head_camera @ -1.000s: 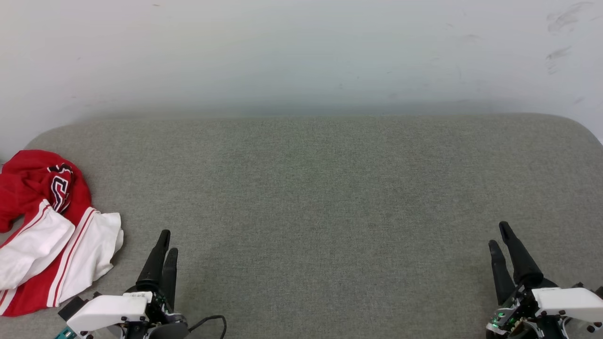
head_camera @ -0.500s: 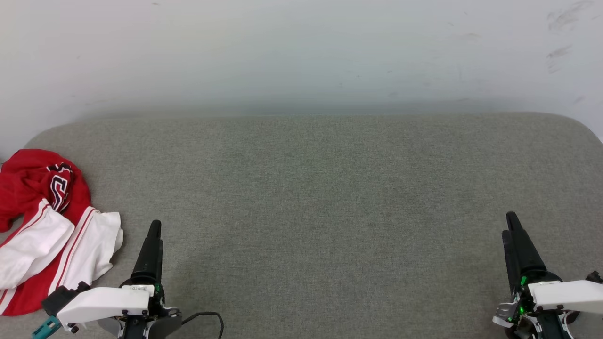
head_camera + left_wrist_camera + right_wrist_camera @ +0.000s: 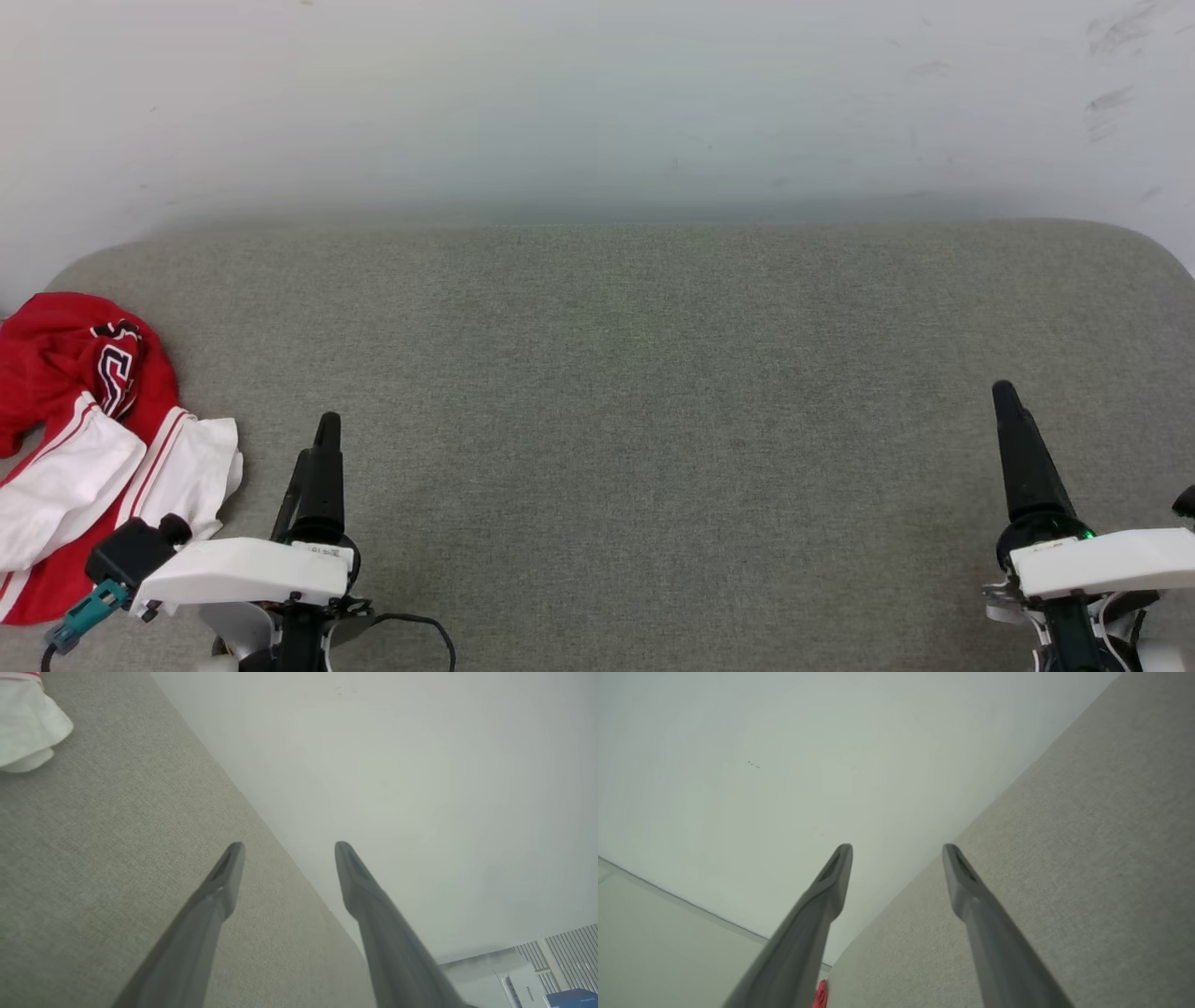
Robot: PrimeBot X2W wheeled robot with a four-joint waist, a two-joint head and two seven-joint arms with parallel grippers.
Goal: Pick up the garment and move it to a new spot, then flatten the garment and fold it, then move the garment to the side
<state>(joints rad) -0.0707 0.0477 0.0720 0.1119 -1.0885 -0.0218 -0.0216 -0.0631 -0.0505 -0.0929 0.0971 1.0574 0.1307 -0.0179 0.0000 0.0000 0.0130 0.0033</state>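
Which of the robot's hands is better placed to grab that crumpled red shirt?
Probably the left hand. It sits just beside the crumpled red shirt, with its fingers open. The right hand, also open, is at the opposite end of the grey cushion.

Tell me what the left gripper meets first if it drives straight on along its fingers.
Nothing close: the left gripper points over the grey cushion toward the white wall, probably its first contact, though depth is unclear. The garment lies off to its left.
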